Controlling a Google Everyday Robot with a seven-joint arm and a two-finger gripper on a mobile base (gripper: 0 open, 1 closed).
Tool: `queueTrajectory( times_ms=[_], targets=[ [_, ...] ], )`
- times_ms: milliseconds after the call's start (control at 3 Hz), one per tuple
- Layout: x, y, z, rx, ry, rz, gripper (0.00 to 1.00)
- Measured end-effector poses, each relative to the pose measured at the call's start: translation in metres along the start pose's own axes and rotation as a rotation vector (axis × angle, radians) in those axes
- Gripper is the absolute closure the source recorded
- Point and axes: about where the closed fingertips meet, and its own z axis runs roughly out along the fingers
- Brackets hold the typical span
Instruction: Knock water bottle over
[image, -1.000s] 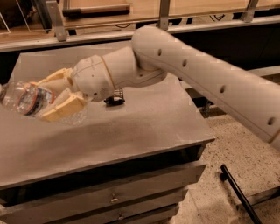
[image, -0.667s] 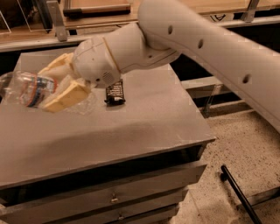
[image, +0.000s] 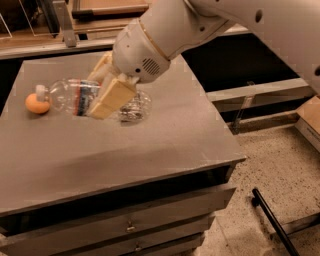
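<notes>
While fingers (image: 112, 97) grip it, water bottle (image: 67, 95) lies sideways.

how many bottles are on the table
0. The water bottle is on its side above the table, cap beside an orange ball in the image, the hand closed around its middle. The arm may hide others.

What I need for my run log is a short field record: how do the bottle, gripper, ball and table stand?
bottle: water bottle lying sideways, white cap toward image left
gripper: gripper over the table's far left part, shut on the water bottle around its middle
support: the bottle is held up by the gripper, well above the table
neighbour: orange ball right beside the cap in the image
task state: bottle not upright, not yet released
</notes>
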Motion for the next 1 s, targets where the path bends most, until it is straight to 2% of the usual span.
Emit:
queueTrajectory(
  times_ms=[333, 667, 1000],
  targets=[
    [0.036, 0.005, -0.001, -0.014, 0.037, 0.095, 1.00],
    [0.065, 0.005, 0.018, -0.061, 0.053, 0.136, 1.00],
    [0.084, 0.001, 0.034, -0.097, 0.108, 0.159, 0.79]
  ],
)
